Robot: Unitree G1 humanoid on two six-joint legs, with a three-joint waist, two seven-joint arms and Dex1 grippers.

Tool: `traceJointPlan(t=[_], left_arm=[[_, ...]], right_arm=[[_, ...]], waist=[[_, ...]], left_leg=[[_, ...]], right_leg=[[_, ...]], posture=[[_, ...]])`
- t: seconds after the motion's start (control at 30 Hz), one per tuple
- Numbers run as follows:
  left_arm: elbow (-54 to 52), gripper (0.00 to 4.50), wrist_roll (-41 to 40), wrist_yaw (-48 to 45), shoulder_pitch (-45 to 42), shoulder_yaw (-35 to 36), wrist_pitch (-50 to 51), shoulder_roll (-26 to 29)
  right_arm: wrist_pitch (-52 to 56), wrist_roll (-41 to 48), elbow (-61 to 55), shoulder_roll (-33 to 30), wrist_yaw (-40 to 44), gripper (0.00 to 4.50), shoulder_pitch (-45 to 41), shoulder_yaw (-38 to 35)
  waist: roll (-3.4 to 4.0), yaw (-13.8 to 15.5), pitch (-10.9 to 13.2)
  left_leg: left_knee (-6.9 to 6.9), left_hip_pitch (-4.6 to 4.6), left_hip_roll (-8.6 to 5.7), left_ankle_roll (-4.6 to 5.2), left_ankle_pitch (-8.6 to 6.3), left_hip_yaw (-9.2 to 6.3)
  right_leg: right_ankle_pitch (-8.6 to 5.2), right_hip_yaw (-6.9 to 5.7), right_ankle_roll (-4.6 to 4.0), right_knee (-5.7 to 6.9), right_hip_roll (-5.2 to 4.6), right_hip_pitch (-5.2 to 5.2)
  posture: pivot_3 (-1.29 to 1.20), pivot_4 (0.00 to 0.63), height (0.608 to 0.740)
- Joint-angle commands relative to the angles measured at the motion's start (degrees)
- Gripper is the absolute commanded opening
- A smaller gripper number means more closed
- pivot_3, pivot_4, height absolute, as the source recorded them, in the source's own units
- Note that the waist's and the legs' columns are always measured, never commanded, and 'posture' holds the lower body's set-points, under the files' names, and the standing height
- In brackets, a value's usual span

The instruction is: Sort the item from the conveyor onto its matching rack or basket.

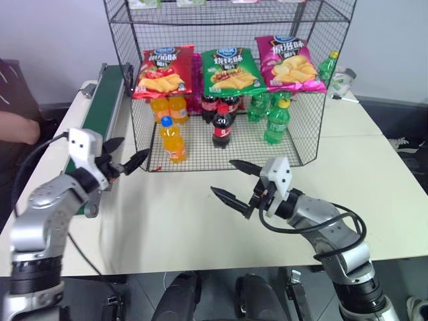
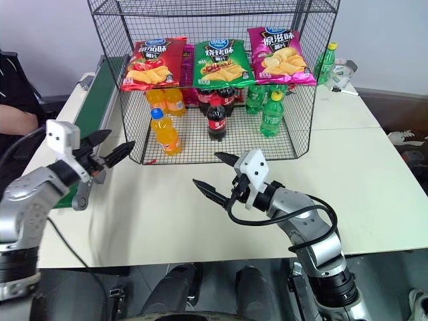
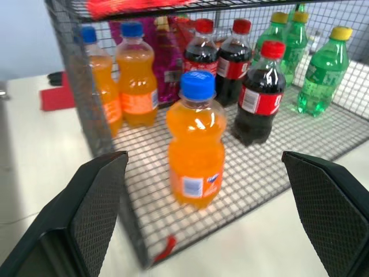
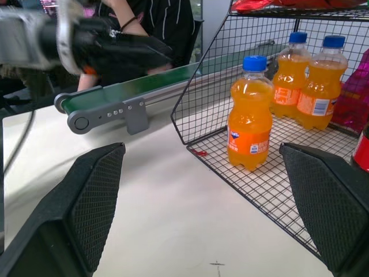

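The small clear plastic bottle of bright orange soda with a blue cap (image 1: 173,140) stands upright on the gridded floor of the large black wire-mesh shelving cage (image 1: 307,144), near the cage's front left corner and just inside its open front edge. Two more orange soda bottles (image 1: 168,108) stand behind it; dark cola bottles with red caps (image 1: 222,125) and green soda bottles (image 1: 277,121) stand to its right, apart from it.

The left gripper (image 1: 124,162) hangs outside the cage's left front corner, fingers spread wide and empty, between the cage and the long dark-green conveyor belt in its metal frame (image 1: 105,100). The right gripper (image 1: 235,180) hovers over the bare white table (image 1: 374,174) in front of the cage, also spread wide, holding nothing. Open table lies between the two grippers and along the cage's front edge.

Three bags of crisps (image 1: 227,67) lying on the shelf above hide the tops of the rear bottles. A person's arm (image 1: 17,127) is cut off at the left edge.
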Motion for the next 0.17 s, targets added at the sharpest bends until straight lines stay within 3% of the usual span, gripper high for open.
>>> traceJointPlan(t=[0.03, 0.17], left_arm=[[-1.7, 4.47, -0.7, -1.2, 2.8, 5.4, -0.3, 2.4], [-2.4, 4.47, -0.2, -1.2, 5.7, 7.5, -1.0, 2.6]], right_arm=[[-0.7, 1.2, -2.1, -0.1, 0.5, 4.5, -0.2, -0.8], [-0.6, 1.4, -2.2, -0.1, 1.0, 4.5, -0.1, -0.7]], waist=[[0.0, 0.0, 0.0], [0.0, 0.2, 0.0]], left_leg=[[-0.02, 0.0, 0.0, 0.0, 0.0, 0.0], [-0.01, -0.01, 0.01, -0.01, 0.0, 0.0]], right_leg=[[0.0, 0.01, 0.0, 0.0, 0.0, -0.02], [-0.09, 0.01, -0.17, -0.01, -0.02, -0.02]], posture=[[0.0, 0.15, 0.74], [0.0, 0.15, 0.74]])
